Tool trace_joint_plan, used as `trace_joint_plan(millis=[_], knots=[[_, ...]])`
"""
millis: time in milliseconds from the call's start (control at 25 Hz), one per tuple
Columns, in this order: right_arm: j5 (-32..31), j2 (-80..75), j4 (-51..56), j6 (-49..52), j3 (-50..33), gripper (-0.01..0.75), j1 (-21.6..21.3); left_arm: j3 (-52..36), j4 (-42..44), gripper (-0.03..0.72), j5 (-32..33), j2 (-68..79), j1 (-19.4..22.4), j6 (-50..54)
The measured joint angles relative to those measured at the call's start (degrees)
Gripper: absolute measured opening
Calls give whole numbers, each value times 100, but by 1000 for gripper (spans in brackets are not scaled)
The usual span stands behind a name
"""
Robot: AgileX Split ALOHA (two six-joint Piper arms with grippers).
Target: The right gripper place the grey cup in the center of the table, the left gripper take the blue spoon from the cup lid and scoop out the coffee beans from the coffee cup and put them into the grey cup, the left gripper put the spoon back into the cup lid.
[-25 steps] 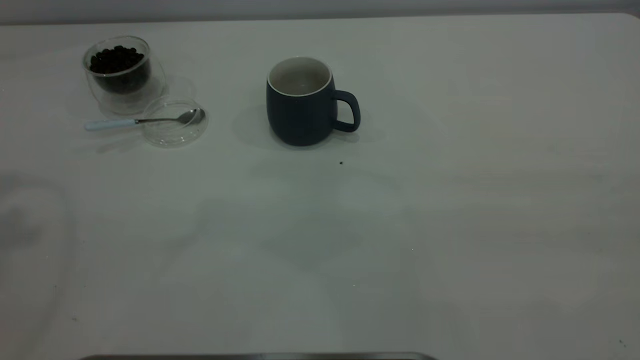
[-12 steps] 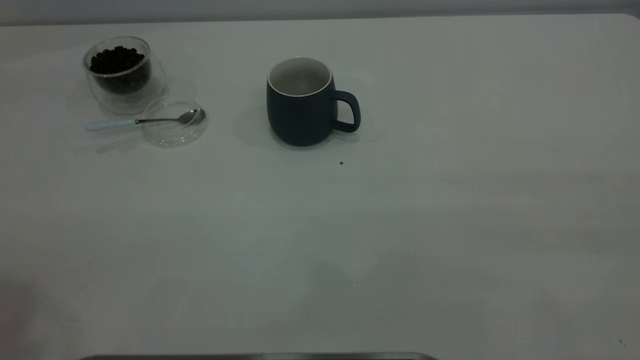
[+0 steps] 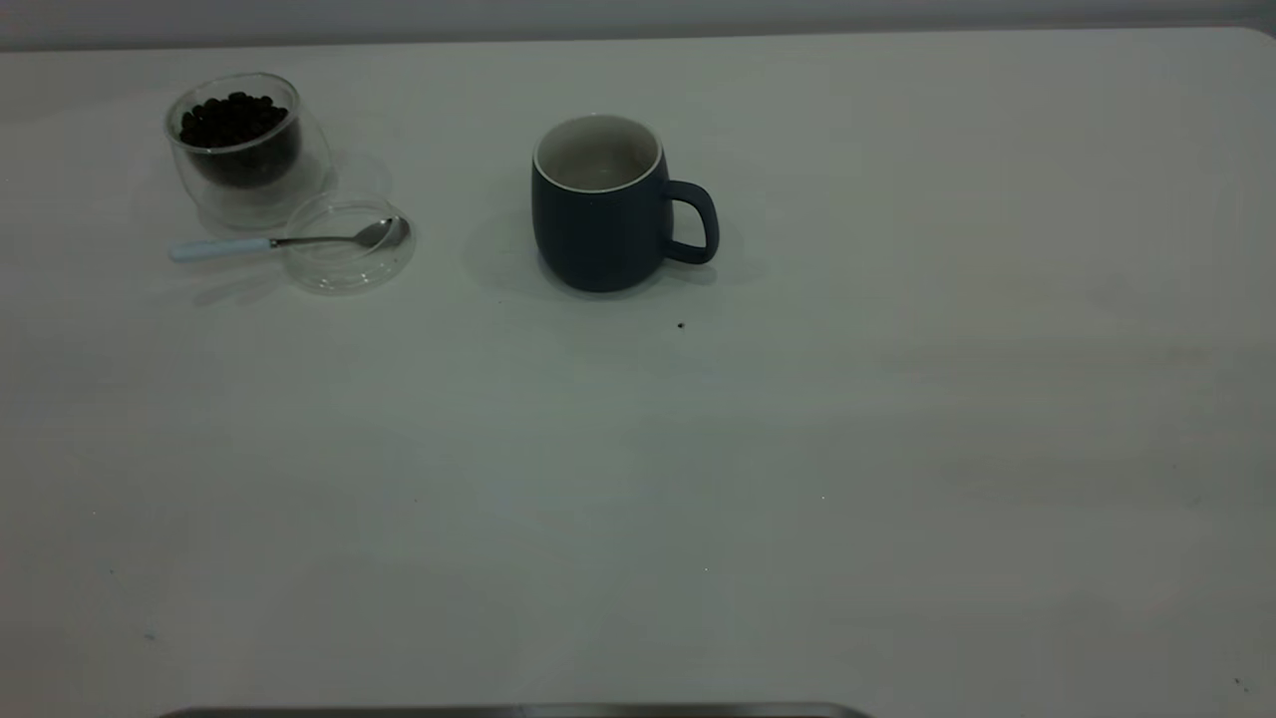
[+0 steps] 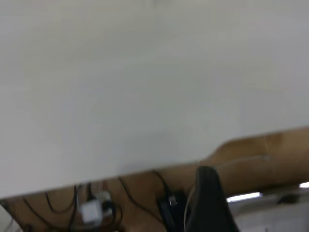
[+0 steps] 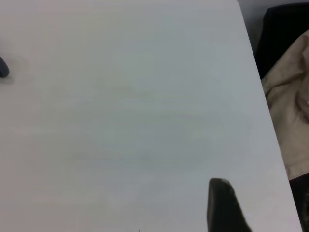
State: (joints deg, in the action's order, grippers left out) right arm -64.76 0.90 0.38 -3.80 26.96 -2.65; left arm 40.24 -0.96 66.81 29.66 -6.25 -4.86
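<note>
Left claw (image 4: 208, 203): only one dark finger shows in its wrist view, over the table's edge, with cables and a wooden floor beyond; I cannot tell how far open it is, and it holds nothing I can see.
Coffee cup (image 3: 245, 148): far left of the table (image 3: 638, 479), upright, with the coffee beans (image 3: 235, 118) heaped dark inside it.
Blue spoon (image 3: 289, 240): just nearer than the coffee cup, pale handle pointing left, metal bowl resting in the cup lid (image 3: 349, 242).
Cup lid: clear, flat on the table, just beside the coffee cup's base.
Grey cup (image 3: 603, 204): upright, far side near the table's middle, handle to the right, well apart from the lid; I cannot make out beans inside.
Right claw (image 5: 222, 205): one dark finger visible over bare table near its right edge; opening cannot be told.
Writing: none readable anywhere.
Change: faint shadows over the near left of the table a second ago are gone; cups, lid and spoon lie as before.
</note>
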Motion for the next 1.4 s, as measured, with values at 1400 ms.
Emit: trace_joint_plan(millis=[1400], knots=[[0,0,0,0,0,358,0,-1240,-650,582,-171,-3066,854,4]])
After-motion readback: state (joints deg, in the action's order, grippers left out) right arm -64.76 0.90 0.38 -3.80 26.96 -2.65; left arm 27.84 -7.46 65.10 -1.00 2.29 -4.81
